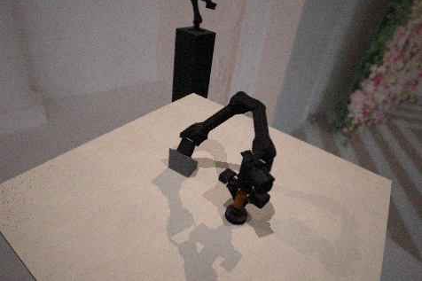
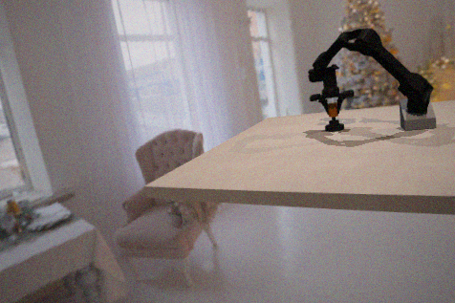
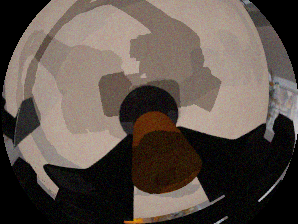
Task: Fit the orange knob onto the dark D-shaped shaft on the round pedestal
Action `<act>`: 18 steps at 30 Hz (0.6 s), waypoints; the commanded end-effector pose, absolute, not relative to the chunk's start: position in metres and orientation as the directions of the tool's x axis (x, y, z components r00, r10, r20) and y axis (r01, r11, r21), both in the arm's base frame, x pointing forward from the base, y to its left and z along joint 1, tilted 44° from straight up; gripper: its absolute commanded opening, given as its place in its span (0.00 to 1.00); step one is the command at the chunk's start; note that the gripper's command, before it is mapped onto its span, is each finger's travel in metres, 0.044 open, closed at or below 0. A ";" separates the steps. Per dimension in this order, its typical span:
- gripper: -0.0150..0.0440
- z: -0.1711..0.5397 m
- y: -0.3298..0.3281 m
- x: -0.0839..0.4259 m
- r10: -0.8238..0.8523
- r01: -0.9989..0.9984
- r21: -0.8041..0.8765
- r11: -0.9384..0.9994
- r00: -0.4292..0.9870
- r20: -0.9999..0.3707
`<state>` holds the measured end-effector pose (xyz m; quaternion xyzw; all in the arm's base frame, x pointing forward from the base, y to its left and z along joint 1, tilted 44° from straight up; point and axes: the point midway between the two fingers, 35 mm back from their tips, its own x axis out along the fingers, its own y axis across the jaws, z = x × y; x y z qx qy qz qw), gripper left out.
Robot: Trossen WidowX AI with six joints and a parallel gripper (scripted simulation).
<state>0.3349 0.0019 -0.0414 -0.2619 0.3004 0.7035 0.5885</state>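
The orange knob (image 1: 239,200) (image 2: 333,112) (image 3: 167,162) is held upright between the fingers of my gripper (image 1: 241,193) (image 2: 333,105) (image 3: 155,135), which is shut on it. The dark round pedestal (image 1: 236,217) (image 2: 335,127) (image 3: 142,100) stands on the table directly under the knob. In the exterior view a short dark length of shaft (image 2: 334,120) shows between the knob's lower end and the pedestal's wide base, so the knob is not down on the base. Whether the shaft's tip is inside the hole cannot be told. The flat sides are hidden.
The pale table (image 1: 111,194) (image 2: 268,166) carries the arm's grey base block (image 1: 183,163) (image 2: 418,122), set back from the pedestal. Shadows of the arm lie around the pedestal. A second small arm on a black column (image 1: 193,63) stands beyond the table's far corner.
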 end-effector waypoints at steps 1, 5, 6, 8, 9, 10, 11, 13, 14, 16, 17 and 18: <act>0.25 -0.041 0.000 0.335 0.669 -0.979 0.045 -0.197 -0.168 -0.724; 0.25 -0.043 0.001 0.336 0.669 -0.979 0.045 -0.197 -0.168 -0.724; 0.25 -0.043 0.001 0.336 0.669 -0.979 0.045 -0.197 -0.168 -0.724; 0.25 -0.044 0.001 0.337 0.669 -0.979 0.045 -0.197 -0.168 -0.724; 0.25 -0.044 0.001 0.337 0.669 -0.979 0.045 -0.197 -0.168 -0.724; 0.25 -0.043 0.001 0.337 0.669 -0.979 0.045 -0.197 -0.168 -0.724; 0.25 -0.043 0.001 0.338 0.669 -0.979 0.045 -0.197 -0.168 -0.724; 0.25 -0.042 0.001 0.338 0.669 -0.979 0.045 -0.197 -0.168 -0.724; 0.25 -0.042 0.001 0.339 0.669 -0.979 0.045 -0.197 -0.168 -0.724; 0.25 -0.041 0.002 0.339 0.669 -0.979 0.045 -0.197 -0.168 -0.724; 0.25 -0.041 0.002 0.339 0.669 -0.979 0.045 -0.197 -0.168 -0.724; 0.25 -0.043 0.003 0.338 0.669 -0.979 0.045 -0.197 -0.168 -0.724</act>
